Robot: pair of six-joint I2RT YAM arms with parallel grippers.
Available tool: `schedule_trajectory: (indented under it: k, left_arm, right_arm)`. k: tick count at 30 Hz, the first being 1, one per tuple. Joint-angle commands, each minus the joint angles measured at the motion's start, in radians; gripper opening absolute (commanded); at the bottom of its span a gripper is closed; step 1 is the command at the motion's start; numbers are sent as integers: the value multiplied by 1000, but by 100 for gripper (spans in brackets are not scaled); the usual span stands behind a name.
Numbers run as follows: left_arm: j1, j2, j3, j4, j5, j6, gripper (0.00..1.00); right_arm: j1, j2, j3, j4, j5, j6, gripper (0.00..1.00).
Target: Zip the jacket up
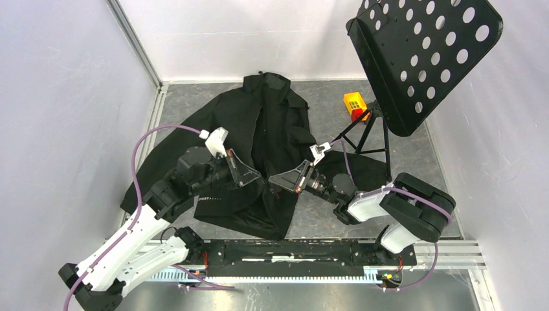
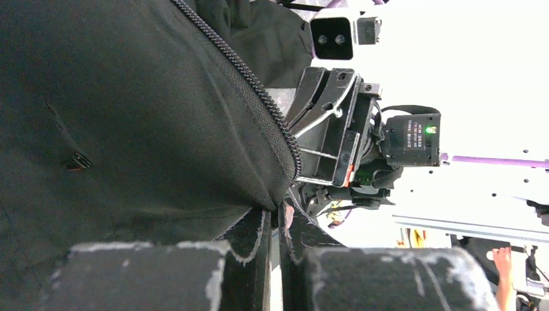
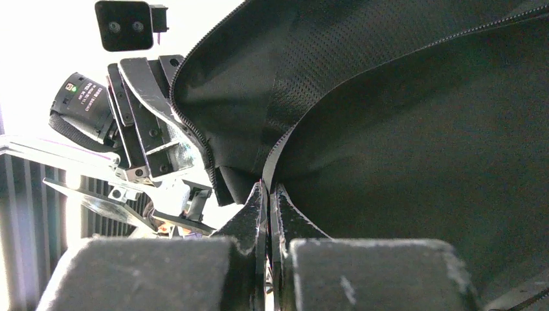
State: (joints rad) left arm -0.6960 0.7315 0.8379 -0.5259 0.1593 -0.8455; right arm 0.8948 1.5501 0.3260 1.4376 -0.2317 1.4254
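The black jacket (image 1: pixel 272 129) lies spread on the grey table, collar at the far side, front open. My left gripper (image 1: pixel 257 179) and right gripper (image 1: pixel 272 181) face each other at its lower front, lifting the hem. In the left wrist view my left gripper (image 2: pixel 278 208) is shut on the bottom corner of one front panel (image 2: pixel 129 116), whose zipper teeth (image 2: pixel 259 97) run along its edge. In the right wrist view my right gripper (image 3: pixel 267 189) is shut on the bottom of the other zipper edge (image 3: pixel 275 146) of the jacket (image 3: pixel 421 142).
A black perforated music stand (image 1: pixel 424 52) on a tripod stands at the back right. A small orange and yellow block (image 1: pixel 355 103) sits by its foot. White walls close in the left, back and right.
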Motion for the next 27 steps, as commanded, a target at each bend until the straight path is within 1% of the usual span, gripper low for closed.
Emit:
schedule_trajectory:
  k: [1, 7, 13, 16, 25, 27]
  left_arm:
    - [0, 13, -23, 129, 86, -28, 2]
    - [0, 47, -62, 151, 108, -35, 2]
    - [0, 74, -60, 128, 116, -30, 2]
    - [0, 70, -69, 146, 123, -39, 2]
    - [-1, 61, -80, 139, 85, -75, 2]
    - [0, 52, -94, 162, 73, -100, 2]
  right_arm:
    - [4, 2, 40, 83, 6, -2, 0]
    - [4, -13, 34, 99, 21, 8, 0]
    - [4, -1, 31, 133, 29, 18, 0]
    - [6, 4, 39, 135, 28, 14, 0]
    - [10, 7, 45, 139, 42, 8, 0]
    - [15, 11, 47, 138, 46, 6, 0]
